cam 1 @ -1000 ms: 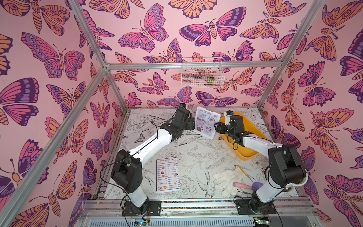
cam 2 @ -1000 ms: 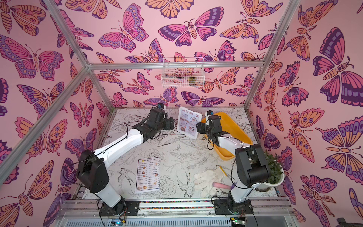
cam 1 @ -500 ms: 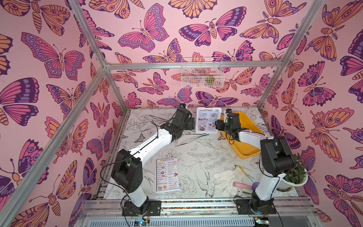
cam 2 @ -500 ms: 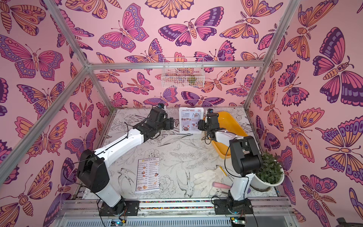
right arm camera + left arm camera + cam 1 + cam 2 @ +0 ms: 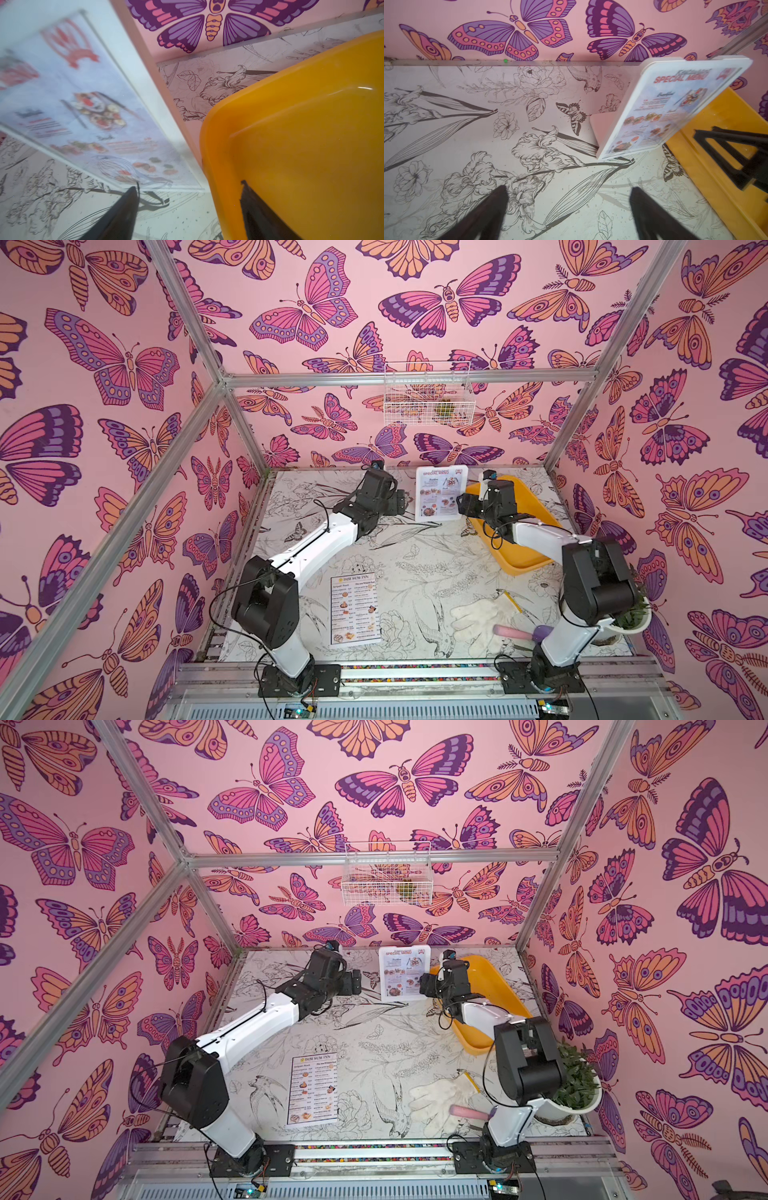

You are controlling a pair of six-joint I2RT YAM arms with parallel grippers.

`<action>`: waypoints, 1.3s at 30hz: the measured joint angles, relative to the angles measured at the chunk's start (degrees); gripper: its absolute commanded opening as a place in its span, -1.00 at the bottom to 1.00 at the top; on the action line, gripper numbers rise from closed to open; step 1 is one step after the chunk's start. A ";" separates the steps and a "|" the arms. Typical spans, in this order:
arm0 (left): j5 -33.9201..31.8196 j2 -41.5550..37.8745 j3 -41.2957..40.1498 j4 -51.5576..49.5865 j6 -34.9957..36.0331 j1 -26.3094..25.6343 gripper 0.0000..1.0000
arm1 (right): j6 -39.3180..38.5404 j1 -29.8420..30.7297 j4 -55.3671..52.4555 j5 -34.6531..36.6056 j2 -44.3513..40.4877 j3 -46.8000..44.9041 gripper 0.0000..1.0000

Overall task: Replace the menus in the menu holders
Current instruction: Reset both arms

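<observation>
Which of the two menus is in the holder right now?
The SPECIAL MENU sheet: it stands upright in the holder at the back. The DIM SUM INN sheet lies flat on the table.

Menu holder (image 5: 418,493) (image 5: 381,973): white and clear plastic panel with rounded corners, standing on the table (image 5: 415,556) and leaning slightly back. It is just beside the far left corner of the yellow tray (image 5: 525,564); whether they touch cannot be told.

SPECIAL MENU sheet (image 5: 441,497) (image 5: 664,112): sits inside the holder, the right way up. It has an orange-red heading, a pale ground and food photos, with a white margin all round.

DIM SUM INN sheet (image 5: 355,609) (image 5: 313,1088): white, two text columns with small food pictures. It lies flat and face up on the table, well apart from the tray, to its left and nearer the front.
</observation>
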 measured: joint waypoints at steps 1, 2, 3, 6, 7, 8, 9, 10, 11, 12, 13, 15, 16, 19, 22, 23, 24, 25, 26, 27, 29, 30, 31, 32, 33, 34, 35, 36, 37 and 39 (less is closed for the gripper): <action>-0.17 -1.55 -2.36 0.66 0.13 1.03 0.98 | -0.42 -0.04 -0.98 0.83 -2.36 -0.83 0.98; -0.61 -3.41 -4.94 1.36 0.09 2.19 0.98 | -0.90 -0.09 -1.84 1.97 -4.42 -1.40 0.98; -1.11 -5.05 -7.04 1.81 0.07 3.21 0.98 | -1.44 -0.26 -2.27 3.37 -6.64 -2.19 0.98; -4.96 -11.80 -15.61 6.23 0.90 7.67 0.99 | -3.02 -1.75 -2.73 9.29 -13.33 -5.70 0.98; -7.06 -14.27 -19.23 9.27 1.97 9.29 0.99 | -3.39 -2.58 -2.56 11.65 -15.28 -7.34 0.98; -8.70 -16.39 -22.69 12.11 3.67 10.69 0.99 | -3.76 -3.32 -2.19 13.75 -16.87 -9.14 0.98; -10.05 -19.32 -27.63 16.15 6.56 12.63 1.00 | -4.15 -4.22 -1.92 16.44 -18.88 -11.89 0.98; -10.86 -21.57 -31.87 19.52 9.03 14.27 1.00 | -4.39 -5.03 -1.66 18.51 -20.44 -14.60 0.98; -11.61 -23.47 -35.69 21.86 10.95 16.02 0.98 | -4.66 -5.55 -1.09 19.96 -21.44 -16.90 0.98; -12.26 -24.76 -38.82 23.02 13.22 17.84 0.96 | -5.38 -6.03 -0.42 21.66 -22.40 -20.00 0.98; -12.11 -25.24 -40.76 23.26 14.62 19.61 0.95 | -6.08 -6.14 0.57 22.71 -22.84 -22.49 0.98; -11.32 -25.27 -44.68 26.45 16.96 22.49 0.96 | -7.87 -6.14 4.28 24.28 -22.80 -27.58 0.98; -11.15 -24.92 -47.36 30.42 17.88 23.54 0.96 | -8.76 -6.14 6.86 24.81 -22.40 -29.90 0.98; -9.73 -18.53 -53.40 41.64 19.85 25.20 0.99 | -10.60 -6.84 15.04 25.38 -19.23 -34.91 0.98; -6.14 -10.69 -55.06 50.82 21.22 25.64 0.98 | -12.52 -8.61 22.62 23.17 -16.87 -35.93 0.98; -4.83 -8.76 -55.67 54.77 21.44 25.88 0.99 | -13.00 -9.20 26.23 22.27 -15.39 -36.17 0.99; -3.61 -6.97 -56.50 58.73 21.55 26.29 0.99 | -13.60 -9.70 31.80 21.55 -12.92 -36.92 0.99; -2.86 -5.95 -56.96 60.63 21.70 26.67 0.99 | -13.86 -9.94 34.80 20.85 -11.10 -37.55 0.98; -2.03 -5.33 -57.18 61.55 21.84 26.99 0.99 | -14.12 -10.12 36.02 20.39 -9.94 -38.16 0.99; -1.73 -5.25 -57.18 62.01 21.86 27.23 0.99 | -14.49 -10.21 35.69 20.04 -9.88 -38.51 0.99; -1.49 -5.20 -57.16 64.37 21.88 27.30 0.99 | -14.58 -10.21 37.46 19.56 -9.64 -38.49 0.98; -1.42 -5.18 -57.11 65.59 21.88 27.30 0.99 | -14.62 -10.21 38.47 19.43 -9.44 -38.49 0.98; -1.36 -5.20 -57.11 66.10 21.86 27.30 0.99 | -14.67 -10.21 38.80 19.28 -9.40 -38.49 0.98; -1.20 -5.20 -57.11 66.64 21.88 27.30 0.99 | -14.67 -10.21 38.66 19.15 -9.49 -38.40 0.98; -1.14 -5.16 -57.11 67.17 21.90 27.30 0.99 | -14.67 -10.21 38.27 19.10 -9.53 -38.25 0.98; -1.01 -5.14 -57.11 67.80 21.94 27.30 0.99 | -14.67 -10.21 38.12 19.08 -9.55 -38.10 0.98; -0.81 -5.16 -57.11 68.19 21.97 27.30 0.99 | -14.67 -10.21 38.14 19.08 -9.55 -38.05 0.98; -0.57 -5.16 -57.11 68.37 21.94 27.30 0.99 | -14.67 -10.21 38.12 19.08 -9.55 -38.05 0.98; -0.28 -5.14 -57.05 68.28 21.97 27.32 0.99 | -14.67 -10.21 38.05 19.08 -9.57 -38.05 0.98; 0.68 -5.14 -56.61 68.13 21.94 27.56 0.99 | -14.67 -10.21 37.99 19.08 -9.57 -38.03 0.98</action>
